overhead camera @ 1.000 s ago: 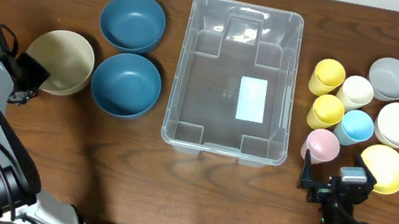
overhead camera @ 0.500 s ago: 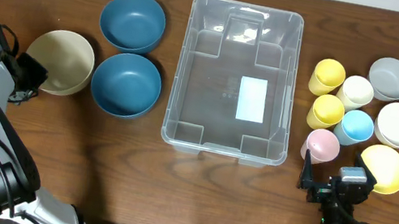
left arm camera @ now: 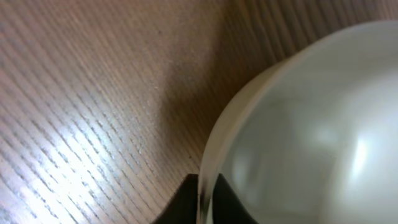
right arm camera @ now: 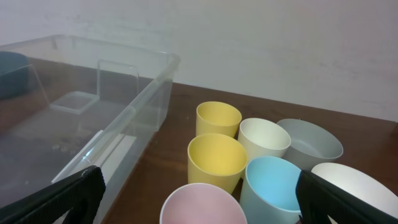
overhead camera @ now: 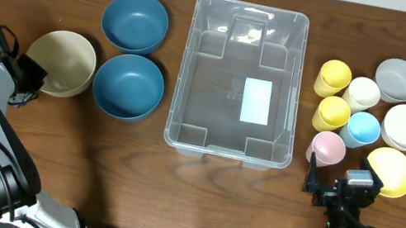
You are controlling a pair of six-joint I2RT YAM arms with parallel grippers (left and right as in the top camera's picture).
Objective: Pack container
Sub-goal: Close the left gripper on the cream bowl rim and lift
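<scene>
I see the container (overhead camera: 253, 6) mid-table, open side up, its long axis running from the far edge toward the arms, with the white label (overhead camera: 256, 102) on its base slightly right of centre. My left gripper (overhead camera: 32, 74) is pinched tight on the beige bowl (overhead camera: 61, 62)'s rim, well left of the container. My right gripper (overhead camera: 344, 185) stands wide apart, holding nothing, just beside the pink cup (overhead camera: 329, 147).

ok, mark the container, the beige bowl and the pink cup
container (overhead camera: 211, 90), overhead view, bare floor on its left half.
beige bowl (overhead camera: 63, 62), overhead view, inner hollow.
pink cup (overhead camera: 329, 147), overhead view, open mouth.
</scene>
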